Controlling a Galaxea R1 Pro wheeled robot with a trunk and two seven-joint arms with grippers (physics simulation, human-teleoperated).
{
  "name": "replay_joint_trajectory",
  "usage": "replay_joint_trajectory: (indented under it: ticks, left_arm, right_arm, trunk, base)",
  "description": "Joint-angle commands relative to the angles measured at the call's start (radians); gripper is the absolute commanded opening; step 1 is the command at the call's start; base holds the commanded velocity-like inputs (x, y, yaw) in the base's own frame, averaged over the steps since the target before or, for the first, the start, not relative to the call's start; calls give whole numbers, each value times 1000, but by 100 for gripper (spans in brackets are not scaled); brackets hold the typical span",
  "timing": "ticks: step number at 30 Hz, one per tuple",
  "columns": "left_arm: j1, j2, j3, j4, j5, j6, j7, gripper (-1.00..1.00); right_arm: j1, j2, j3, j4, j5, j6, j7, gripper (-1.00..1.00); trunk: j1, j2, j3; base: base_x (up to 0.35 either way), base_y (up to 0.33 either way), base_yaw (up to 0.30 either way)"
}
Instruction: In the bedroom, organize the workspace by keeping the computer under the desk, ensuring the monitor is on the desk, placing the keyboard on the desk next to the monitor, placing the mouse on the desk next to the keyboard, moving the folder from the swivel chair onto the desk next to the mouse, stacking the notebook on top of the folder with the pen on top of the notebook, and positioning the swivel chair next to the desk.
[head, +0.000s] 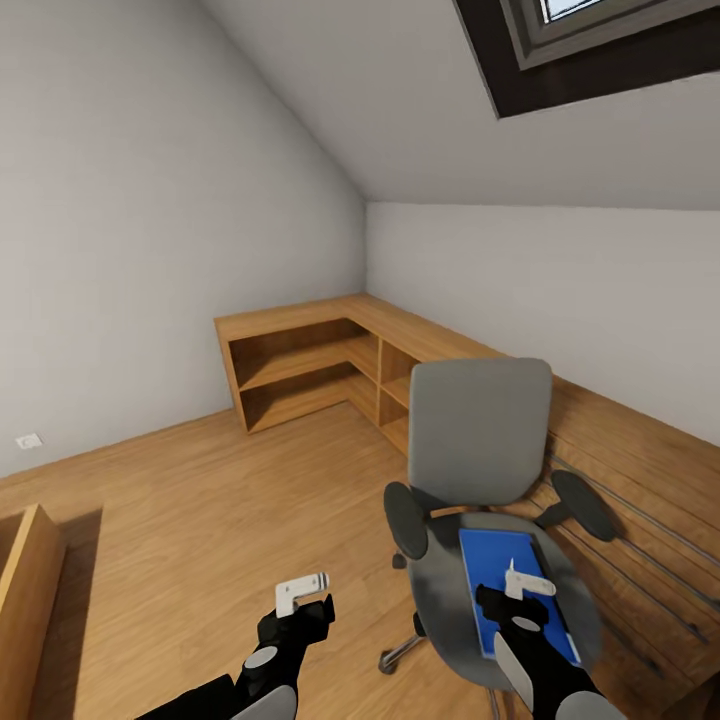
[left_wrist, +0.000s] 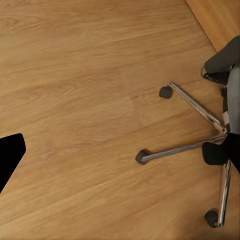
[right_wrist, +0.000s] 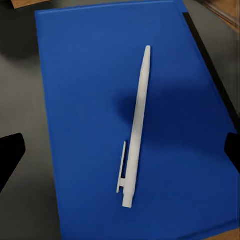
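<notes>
Folder, bright blue, lies flat on the seat of the swivel chair, reaching toward the seat's front edge; a dark strip runs along one long edge. Head view: the chair stands on light wood floor in the bedroom, grey backrest upright, black armrests at either side of the seat, one silver leg with a castor showing below the seat's front. Behind the chair, a low wooden corner shelf unit runs along two grey walls. Dark-framed skylight in the sloped ceiling. Right gripper hangs over the folder's front half, white piece at its tip; jaw state not readable from here. Left gripper hovers over bare floor beside the chair, well apart from it, holding nothing; cannot tell whether released or clenched.

Left wrist view: plank floor, the chair's silver star base with three black castors visible, part of the seat edge above it. One dark fingertip at each side edge of the frame.

Right wrist view: folder seen from above on the grey seat. Pen, white-silver, lies on the folder's middle, roughly along its length, clip near one end. Two dark fingertips stand wide apart at either side, released, touching neither pen nor folder.
</notes>
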Motion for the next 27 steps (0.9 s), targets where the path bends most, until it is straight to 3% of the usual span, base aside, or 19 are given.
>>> replay_joint_trajectory:
  ticks: [1, 9, 23, 27]
  left_arm:
    - [-2, 1, -3, -1, 8, -8, 3, 100]
    - [-2, 1, -3, -1, 8, -8, 3, 100]
    - [-2, 1, -4, -1, 8, -8, 3, 100]
    - [-2, 0, -5, -1, 8, -8, 3, 100]
  right_arm:
    - [-1, -1, 2, -1, -10, -2, -2, 100]
    - [-1, -28, 2, -1, -49, -3, 0, 100]
    - [-1, -32, 3, -1, -61, -2, 1, 100]
    - [-1, -31, 3, -2, -62, 39, 2, 100]
  trunk:
    - [4, -8, -4]
    - [35, -64, -29]
    - [88, -162, -73]
    - [104, -190, -86]
  base:
    - [0, 0, 0]
    - [0, 0, 0]
    - [0, 0, 0]
    - [0, 0, 0]
